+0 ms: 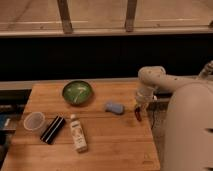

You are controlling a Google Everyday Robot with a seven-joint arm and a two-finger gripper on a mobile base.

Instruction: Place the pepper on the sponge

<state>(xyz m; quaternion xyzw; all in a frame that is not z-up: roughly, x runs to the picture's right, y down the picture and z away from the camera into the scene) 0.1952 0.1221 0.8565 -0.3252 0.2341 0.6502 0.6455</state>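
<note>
Over wooden table, tool with pepper

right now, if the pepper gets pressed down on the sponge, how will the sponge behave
The sponge looks like a small soft pad, so it will probably dent rather than resist. It lies flat and loose on the table, so a sideways nudge could slide it. The gripper, right of it, is shut on the slim pepper, which might roll off.

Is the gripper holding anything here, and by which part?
The gripper, just right of the sponge, is shut on the pepper, pinching its upper end; the rest hangs down.
</note>
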